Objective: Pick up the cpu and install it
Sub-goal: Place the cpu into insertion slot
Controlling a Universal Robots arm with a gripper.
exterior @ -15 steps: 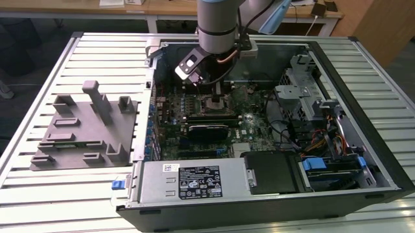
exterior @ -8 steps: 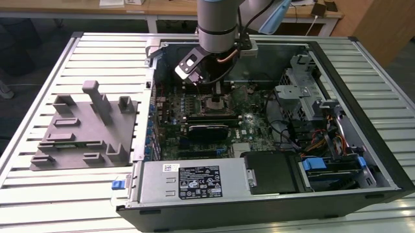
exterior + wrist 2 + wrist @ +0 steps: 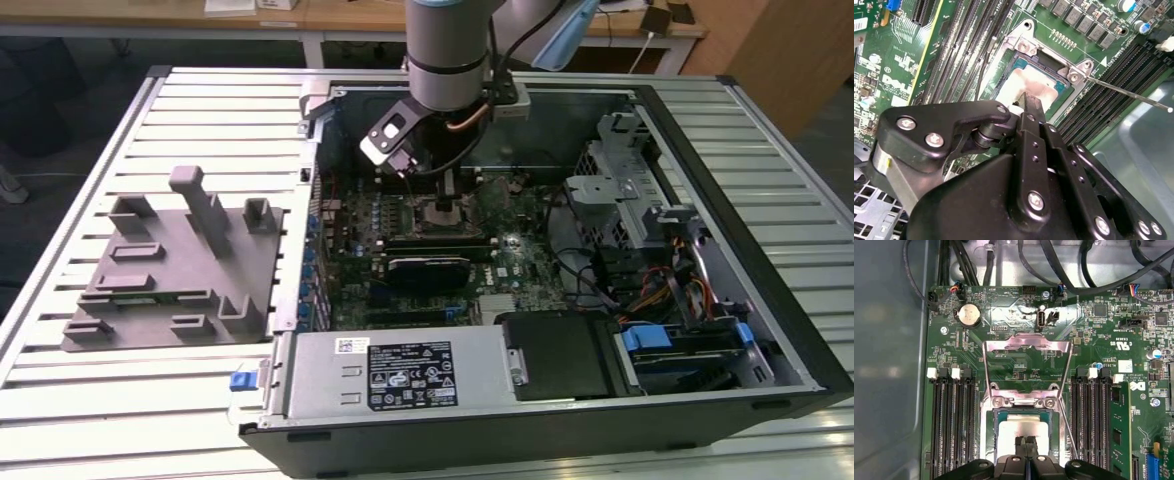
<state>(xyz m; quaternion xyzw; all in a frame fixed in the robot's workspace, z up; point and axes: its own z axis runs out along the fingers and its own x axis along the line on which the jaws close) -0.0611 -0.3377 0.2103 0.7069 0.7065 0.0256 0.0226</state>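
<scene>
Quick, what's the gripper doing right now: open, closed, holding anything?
Gripper: closed, fingers together, holding nothing; its tips are over the cpu.

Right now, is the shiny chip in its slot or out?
In. The cpu lies flat inside the socket frame, whose metal cover stands swung open.
</scene>
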